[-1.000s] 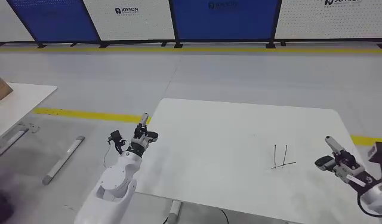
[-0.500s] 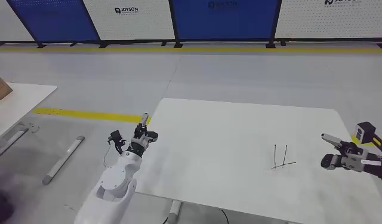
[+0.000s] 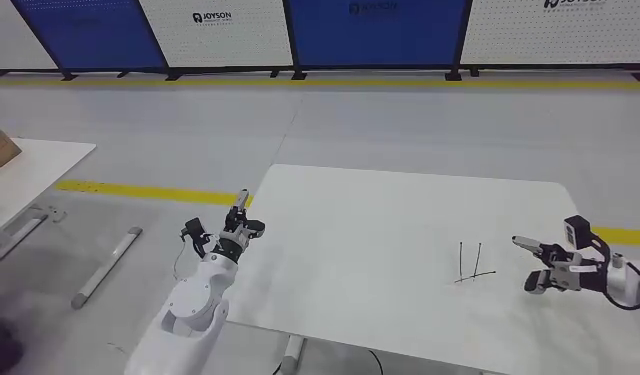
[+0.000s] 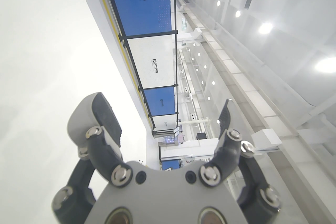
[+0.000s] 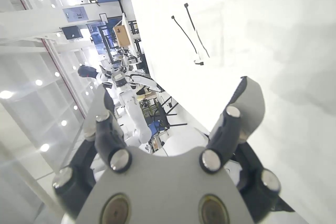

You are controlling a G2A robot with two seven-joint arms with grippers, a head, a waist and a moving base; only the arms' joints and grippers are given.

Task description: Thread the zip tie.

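Note:
Three thin black zip ties (image 3: 470,263) lie on the white table (image 3: 380,235), right of its middle: two side by side and one crossing their near ends. The right wrist view shows the zip ties (image 5: 190,30) a short way ahead of my right gripper (image 5: 176,96), which is open and empty. Seen from above, my right gripper (image 3: 528,263) hovers just right of the ties, pointing at them, not touching. My left gripper (image 3: 248,215) stands open and empty at the table's left edge, far from the ties; its fingers (image 4: 105,114) hold nothing.
A second table (image 3: 30,175) stands off to the left, and a grey tube (image 3: 105,267) lies on the floor between the two. Blue and white panel walls (image 3: 380,20) close off the back. A yellow floor line (image 3: 150,192) runs behind the table.
My right gripper has swung in from the table's right edge toward the zip ties and turned to face them. The left arm has not moved.

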